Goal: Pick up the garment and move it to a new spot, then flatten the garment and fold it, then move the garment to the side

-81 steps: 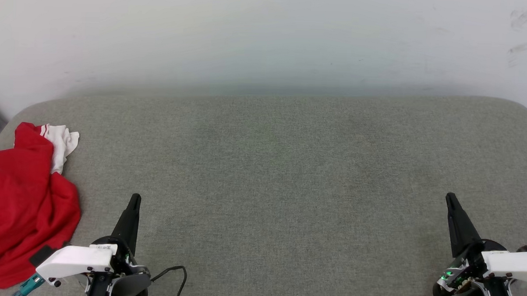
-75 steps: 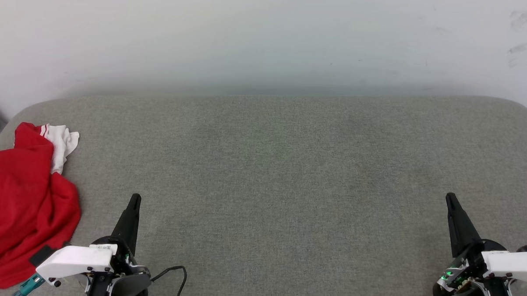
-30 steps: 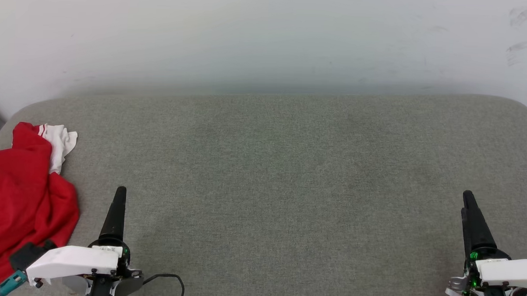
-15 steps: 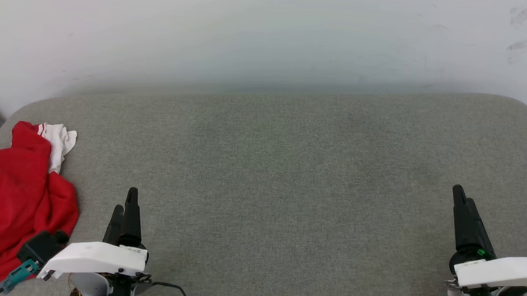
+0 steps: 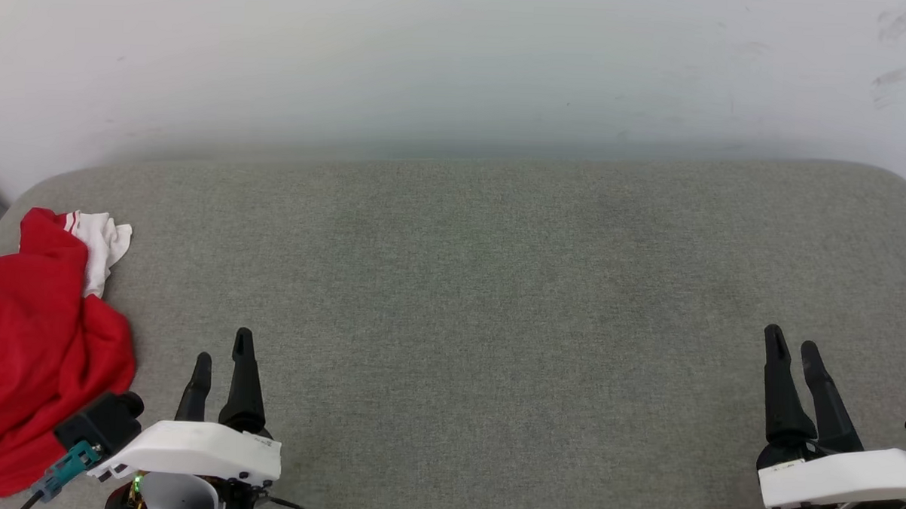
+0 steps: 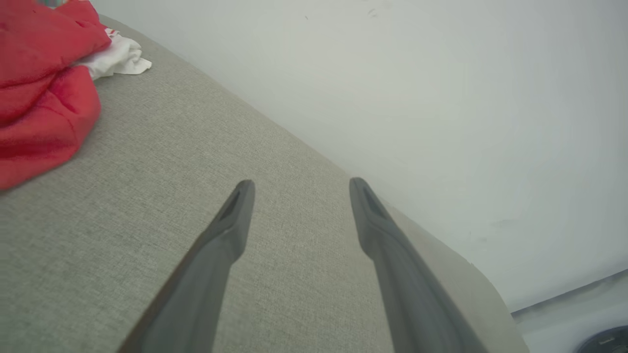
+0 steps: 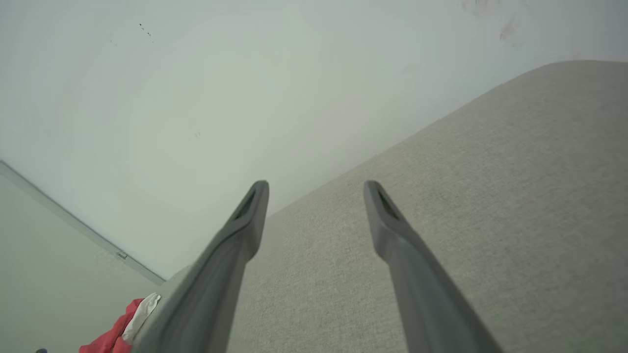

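The garment (image 5: pixel 35 345) is a crumpled red heap with a white sleeve poking out at its far end, lying at the left edge of the grey cushioned surface (image 5: pixel 497 286). The left wrist view has the garment (image 6: pixel 39 98) at its upper left, and a scrap of the garment (image 7: pixel 117 333) shows at the bottom left of the right wrist view. My left gripper (image 5: pixel 222 346) hovers open just right of the heap, nothing between its fingers. My right gripper (image 5: pixel 790 342) is open and empty at the lower right, far from the cloth.
A pale wall (image 5: pixel 460 59) rises directly behind the cushioned surface. The surface's rounded corners drop off at far left and far right. A black connector with a teal plug (image 5: pixel 77 445) hangs off the left wrist, close to the garment.
Both wrists have rolled, so two fingers of each gripper now show side by side in the head view where one showed before. The garment has stayed put.
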You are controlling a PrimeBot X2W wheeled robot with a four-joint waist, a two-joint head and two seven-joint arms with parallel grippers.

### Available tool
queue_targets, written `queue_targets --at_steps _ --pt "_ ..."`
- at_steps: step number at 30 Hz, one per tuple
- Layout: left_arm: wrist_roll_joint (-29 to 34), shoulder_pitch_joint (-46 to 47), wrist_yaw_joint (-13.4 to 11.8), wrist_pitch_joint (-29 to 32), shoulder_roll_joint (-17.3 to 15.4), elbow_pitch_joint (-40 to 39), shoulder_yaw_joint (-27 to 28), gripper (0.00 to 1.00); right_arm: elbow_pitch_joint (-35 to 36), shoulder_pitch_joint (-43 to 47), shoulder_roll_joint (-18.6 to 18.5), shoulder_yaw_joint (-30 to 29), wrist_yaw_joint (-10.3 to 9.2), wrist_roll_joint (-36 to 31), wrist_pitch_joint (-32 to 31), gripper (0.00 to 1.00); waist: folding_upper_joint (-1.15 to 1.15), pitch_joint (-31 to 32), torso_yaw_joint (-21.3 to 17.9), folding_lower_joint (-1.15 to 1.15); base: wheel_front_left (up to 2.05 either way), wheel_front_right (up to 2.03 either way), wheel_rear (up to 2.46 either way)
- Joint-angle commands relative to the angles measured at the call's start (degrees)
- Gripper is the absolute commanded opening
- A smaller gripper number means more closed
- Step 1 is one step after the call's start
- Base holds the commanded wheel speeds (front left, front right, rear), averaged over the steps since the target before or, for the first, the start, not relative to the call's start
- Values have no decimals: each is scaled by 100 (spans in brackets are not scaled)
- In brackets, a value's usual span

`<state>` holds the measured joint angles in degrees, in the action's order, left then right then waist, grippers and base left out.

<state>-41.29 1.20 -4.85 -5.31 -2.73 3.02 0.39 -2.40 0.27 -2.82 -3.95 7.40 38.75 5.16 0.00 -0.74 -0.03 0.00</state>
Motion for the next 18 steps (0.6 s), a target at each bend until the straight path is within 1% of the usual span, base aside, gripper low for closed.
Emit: queue_targets --at_steps 1,18 --pt "164 -7 -42 -54 -27 -104 -22 100 105 1 -12 13 11 -191 66 100 0 2 1 0 0 0 0" --pt "1315 -140 -185 -326 -91 -170 -309 100 283 164 -12 116 12 -1508 345 100 0 7 22 0 0 0 0"
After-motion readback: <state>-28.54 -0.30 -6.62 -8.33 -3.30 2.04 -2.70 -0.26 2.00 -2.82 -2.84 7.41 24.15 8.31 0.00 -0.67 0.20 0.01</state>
